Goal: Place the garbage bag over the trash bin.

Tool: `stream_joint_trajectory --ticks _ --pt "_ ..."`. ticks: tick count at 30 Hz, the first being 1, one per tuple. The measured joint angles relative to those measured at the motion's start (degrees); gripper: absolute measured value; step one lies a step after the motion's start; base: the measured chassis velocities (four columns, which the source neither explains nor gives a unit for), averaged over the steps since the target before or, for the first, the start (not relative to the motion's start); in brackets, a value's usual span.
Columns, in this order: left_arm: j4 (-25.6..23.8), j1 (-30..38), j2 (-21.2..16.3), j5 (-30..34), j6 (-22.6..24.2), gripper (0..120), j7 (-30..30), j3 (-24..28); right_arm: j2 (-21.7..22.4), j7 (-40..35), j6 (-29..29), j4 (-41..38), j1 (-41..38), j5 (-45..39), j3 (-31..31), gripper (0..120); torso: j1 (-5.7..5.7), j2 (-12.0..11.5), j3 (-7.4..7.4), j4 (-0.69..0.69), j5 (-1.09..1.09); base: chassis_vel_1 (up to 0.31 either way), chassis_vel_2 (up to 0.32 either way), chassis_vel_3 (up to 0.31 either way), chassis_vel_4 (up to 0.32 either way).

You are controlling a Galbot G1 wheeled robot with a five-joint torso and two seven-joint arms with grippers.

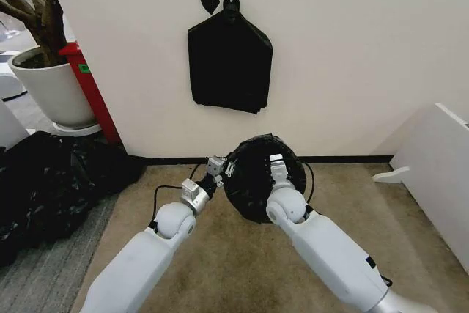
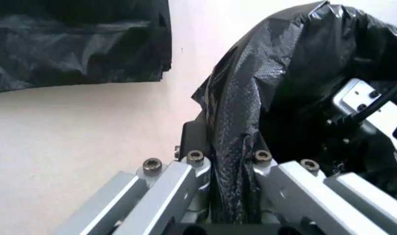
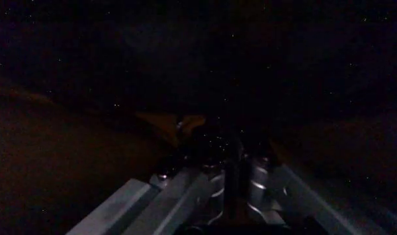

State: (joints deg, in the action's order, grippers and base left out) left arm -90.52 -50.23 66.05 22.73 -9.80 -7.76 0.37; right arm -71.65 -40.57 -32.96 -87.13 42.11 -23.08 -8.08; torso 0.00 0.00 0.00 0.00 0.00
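Garbage bag (image 1: 253,181) covers bin at 12 o'clock. Left gripper (image 1: 220,168) jaws clamp bag edge; right gripper (image 1: 278,168) jaws: can't tell.

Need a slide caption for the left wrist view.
Left pincer shut on a fold of the garbage bag, beside the wall.

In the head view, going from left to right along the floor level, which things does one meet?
Black plastic sheeting → left pincer → garbage bag → right pincer → white panel.
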Motion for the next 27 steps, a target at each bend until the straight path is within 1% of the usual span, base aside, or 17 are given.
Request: stream_joint_trajectory --ticks 4,5,8,9,13,15,20,27 --pt "0.0 0.0 -0.3 0.1 -0.1 4 0.0 -0.1 0.1 0.1 0.1 -0.9 0.6 -1.0 -0.4 0 0.0 0.0 0.0 0.0 0.0 0.0 0.0 0.0 0.0" --pt "0.0 0.0 -0.3 0.1 -0.1 4 0.0 -0.1 0.2 0.3 0.2 -1.8 0.8 -2.5 -0.6 0 0.0 0.0 0.0 -0.01 0.0 0.0 0.0 0.0 0.0" --pt "0.0 -0.1 -0.2 0.0 -0.2 4 0.0 -0.1 -0.1 1.0 2.1 -4.4 0.8 -11.1 -1.0 0 0.0 0.0 0.0 0.01 0.0 0.0 0.0 0.0 0.0" --pt "0.0 -0.1 -0.2 0.0 -0.2 4 0.0 -0.1 -0.1 1.0 2.1 -4.4 0.8 -11.1 -1.0 0 0.0 0.0 0.0 0.01 0.0 0.0 0.0 0.0 0.0" --pt "-0.3 -0.5 0.0 -0.2 -0.2 4 0.0 0.0 -1.0 2.8 4.5 -4.4 -0.1 -19.1 -0.8 0 0.0 0.0 0.0 0.01 0.0 0.0 0.0 0.0 0.0" --pt "-0.7 -0.8 0.0 -0.2 -0.2 4 -0.1 0.0 -1.4 3.2 4.5 -3.2 -0.4 -20.9 -0.8 0 0.0 0.0 0.0 0.01 -0.01 0.0 0.0 0.0 0.0" --pt "-1.4 -1.2 -0.2 -0.1 -0.2 4 -0.1 0.0 -1.9 3.2 3.8 -0.7 -0.3 -20.5 -1.8 0 0.0 0.0 0.0 0.01 0.0 0.0 0.0 0.0 0.0" --pt "-2.8 -1.8 -0.4 0.5 -0.2 4 -0.2 0.0 -3.6 3.7 3.3 4.4 0.4 -13.8 -1.8 0 0.0 0.0 0.0 0.01 0.0 0.0 0.0 0.0 0.0"
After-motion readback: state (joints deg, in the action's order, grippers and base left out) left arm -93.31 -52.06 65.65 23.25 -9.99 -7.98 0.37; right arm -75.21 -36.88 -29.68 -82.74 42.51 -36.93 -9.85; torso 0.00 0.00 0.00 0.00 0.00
